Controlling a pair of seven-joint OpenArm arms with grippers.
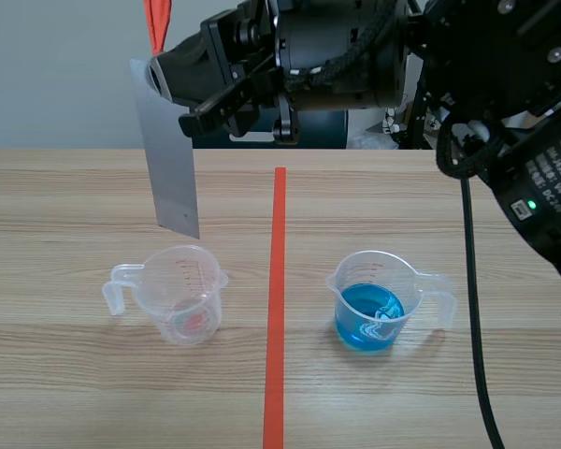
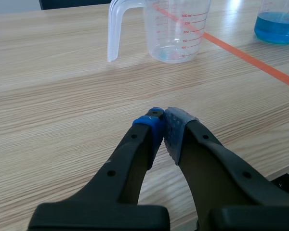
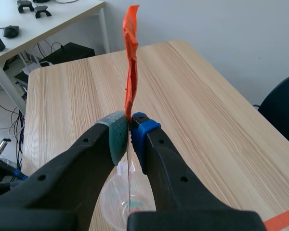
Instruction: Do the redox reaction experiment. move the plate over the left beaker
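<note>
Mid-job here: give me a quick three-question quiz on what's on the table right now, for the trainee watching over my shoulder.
1. True or false: the right gripper holds the grey plate upright above the left beaker.
2. Which vessel holds blue liquid? A) the left beaker B) the right beaker C) both
3. Fill in: the left gripper, low over the table, is ___ on nothing (open or shut).

Key: 1 true; 2 B; 3 shut.
</note>
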